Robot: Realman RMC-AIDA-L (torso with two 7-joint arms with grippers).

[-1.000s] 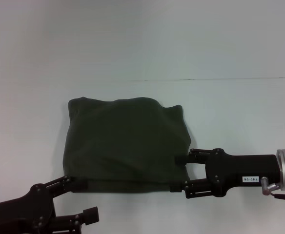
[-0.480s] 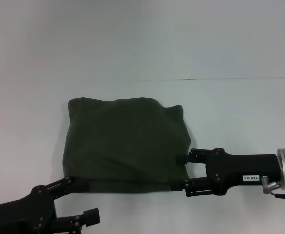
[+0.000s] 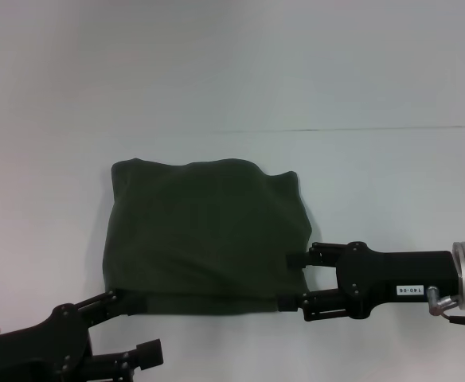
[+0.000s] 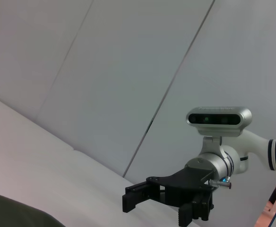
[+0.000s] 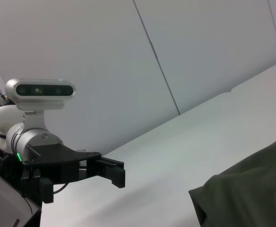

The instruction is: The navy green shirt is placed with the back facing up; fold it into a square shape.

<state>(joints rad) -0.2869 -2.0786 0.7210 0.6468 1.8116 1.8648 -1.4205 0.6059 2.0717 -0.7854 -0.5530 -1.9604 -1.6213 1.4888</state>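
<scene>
On the white tabletop [image 3: 376,72], pretty much dead centre in the head view, sits the navy green shirt [image 3: 205,235], already folded into a roughly square bundle with the plain side up. Its far edge is a bit wavy and the near edge shows a folded layer poking out underneath.

The right end effector [image 3: 295,280] is parked at the shirt's near right corner with its fingers spread apart, one finger above the right edge and the other above the near hem. Not clamped on anything as far as I can see.

The left end effector [image 3: 133,318] comes in from the near left side, fingers spread too. One finger hovers above the near left corner of the hem and the other hangs off to the near side, clear of the fabric.
</scene>
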